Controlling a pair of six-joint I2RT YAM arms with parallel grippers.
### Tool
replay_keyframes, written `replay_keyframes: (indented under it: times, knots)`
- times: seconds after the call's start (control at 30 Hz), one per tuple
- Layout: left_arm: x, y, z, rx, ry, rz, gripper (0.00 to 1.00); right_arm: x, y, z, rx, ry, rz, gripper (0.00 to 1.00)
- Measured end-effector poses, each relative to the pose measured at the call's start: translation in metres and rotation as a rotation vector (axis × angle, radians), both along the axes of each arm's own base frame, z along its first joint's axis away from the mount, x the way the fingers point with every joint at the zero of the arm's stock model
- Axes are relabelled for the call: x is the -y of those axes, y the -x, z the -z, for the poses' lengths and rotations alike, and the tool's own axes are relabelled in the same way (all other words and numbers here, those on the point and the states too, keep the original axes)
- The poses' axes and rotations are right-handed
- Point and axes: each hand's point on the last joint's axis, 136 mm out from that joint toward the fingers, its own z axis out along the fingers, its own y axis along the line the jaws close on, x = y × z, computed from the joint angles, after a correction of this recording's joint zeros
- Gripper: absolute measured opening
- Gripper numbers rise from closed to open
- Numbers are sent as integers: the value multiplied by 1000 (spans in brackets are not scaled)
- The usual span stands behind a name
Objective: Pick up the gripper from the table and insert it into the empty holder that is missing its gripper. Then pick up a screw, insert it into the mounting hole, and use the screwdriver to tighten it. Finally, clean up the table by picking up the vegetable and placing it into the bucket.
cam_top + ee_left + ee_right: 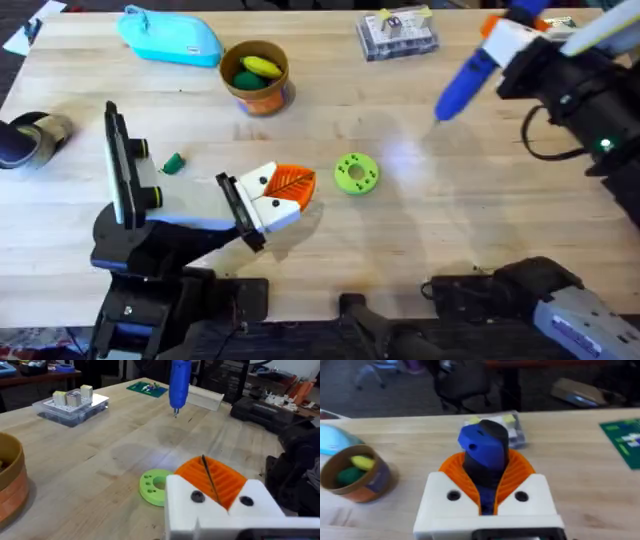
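Your right gripper (508,42) sits in the upper right of the overhead view, clenched on the screwdriver (468,78). In the right wrist view its orange ribbed pads (457,472) press on both sides of the blue body (485,445). The screwdriver slants down toward the lower left, and its thin tip hangs above bare table, well apart from everything else.

Your left gripper (283,190) is held well above the table just left of centre. Its orange pads meet along a thin dark line in the left wrist view (210,477), so you have it pressed closed, and no object shows between them. The lime-green disc (356,172) lies just to its right, apart from it.

The vegetable (173,163) lies on the wood in the left part of the frame, near a black upright frame (118,165) and apart from both grippers. The bucket (258,75) stands upright at the upper centre, with a yellow piece and a green piece inside. A light-blue pouch (170,37) lies to its upper left. A clear box (397,33) sits near the top edge, right of centre.
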Motion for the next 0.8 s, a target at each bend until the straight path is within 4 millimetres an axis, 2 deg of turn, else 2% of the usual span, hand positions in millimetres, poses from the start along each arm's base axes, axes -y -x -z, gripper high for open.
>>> replay_keyframes:
  times: [0.03,0.07,0.13,0.33,0.43,0.5,0.67,0.8]
  knots:
    - [0,0,0,0,0,0,15,-13,0,-7,30,-10,-41,104]
    - [0,0,0,0,0,0,15,-41,0,-21,92,-33,-123,101]
    - [0,0,0,0,0,0,15,-68,0,-32,141,-53,-197,99]
    - [0,0,0,0,0,0,15,-124,-4,-23,149,-56,-344,91]
    - [0,0,0,0,0,0,15,-147,-5,-15,117,-47,-417,89]
    - [0,0,0,0,0,0,15,-162,-7,-18,106,-46,-466,87]
    - [0,0,0,0,0,0,15,-196,-11,-55,156,-75,-583,84]
    - [0,0,0,0,0,0,15,-222,1,-83,207,-105,-684,82]
